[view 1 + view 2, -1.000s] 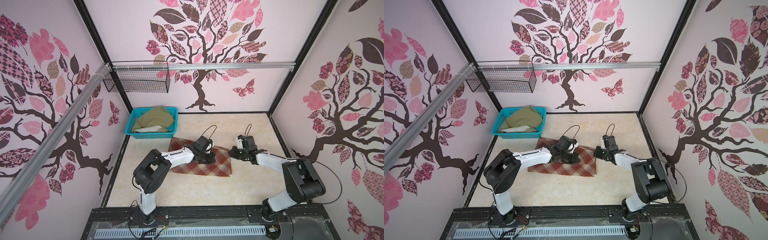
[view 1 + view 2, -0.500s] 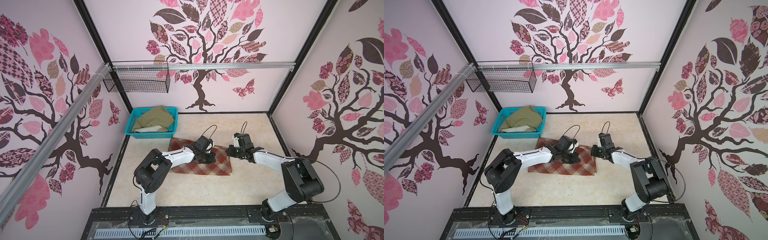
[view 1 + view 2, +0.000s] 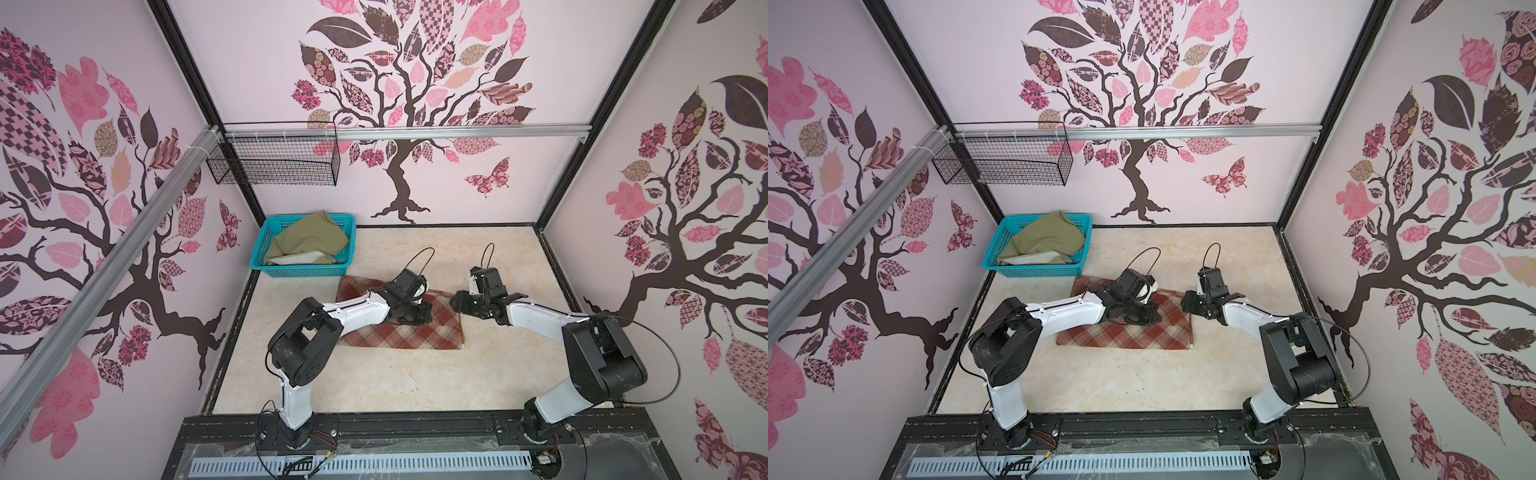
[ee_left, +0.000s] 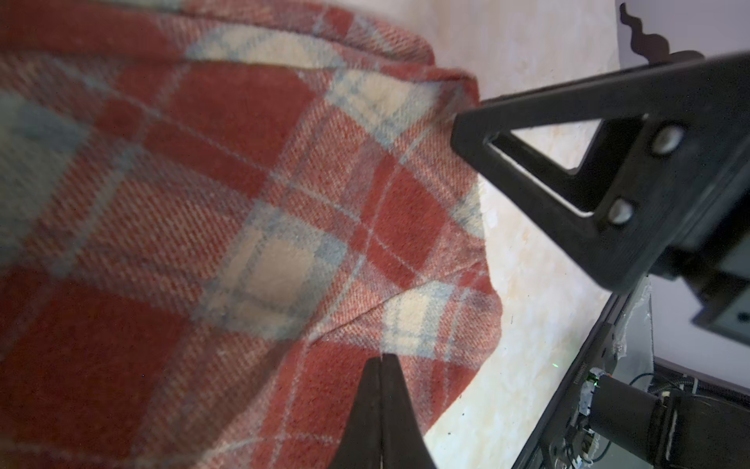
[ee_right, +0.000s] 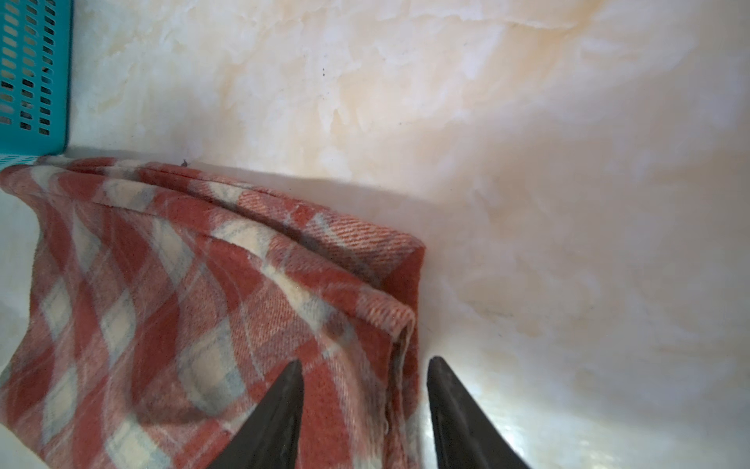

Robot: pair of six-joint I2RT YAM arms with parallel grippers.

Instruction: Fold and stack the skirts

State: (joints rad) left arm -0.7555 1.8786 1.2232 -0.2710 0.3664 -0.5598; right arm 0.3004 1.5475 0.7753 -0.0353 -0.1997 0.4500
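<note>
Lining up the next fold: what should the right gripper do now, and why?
Probably close the right gripper on the edge of the plaid skirt: its jaws stand open astride that edge, while the shut left gripper rests on the cloth.

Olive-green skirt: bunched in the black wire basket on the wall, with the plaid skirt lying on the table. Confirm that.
Wrong basket. The olive-green skirt sits bunched in the turquoise plastic basket on the table, not in the black wire basket on the wall, as both top views show. The plaid skirt does lie on the table.
</note>
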